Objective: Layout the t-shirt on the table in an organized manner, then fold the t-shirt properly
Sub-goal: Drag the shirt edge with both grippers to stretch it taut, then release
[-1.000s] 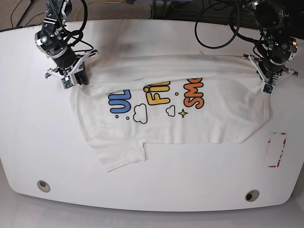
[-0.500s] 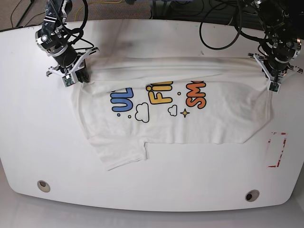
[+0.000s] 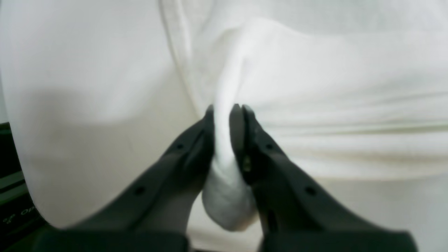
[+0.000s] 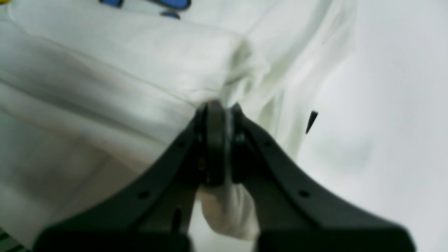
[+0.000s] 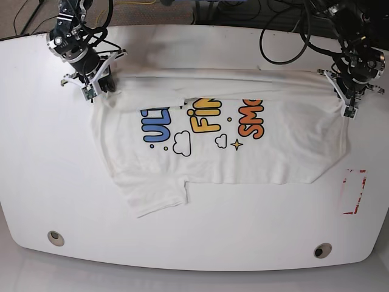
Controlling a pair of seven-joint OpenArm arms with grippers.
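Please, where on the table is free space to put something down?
The table is bare left of the t-shirt, and along the front, between its hem and the two round holes. The back edge is crowded by both grippers, cables and the stretched cloth.

Base overhead; wrist views close on the t-shirt [image 5: 243, 152]

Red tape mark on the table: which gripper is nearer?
Left. The left gripper holds the t-shirt edge just beyond the tape mark; the right gripper is at the far corner.
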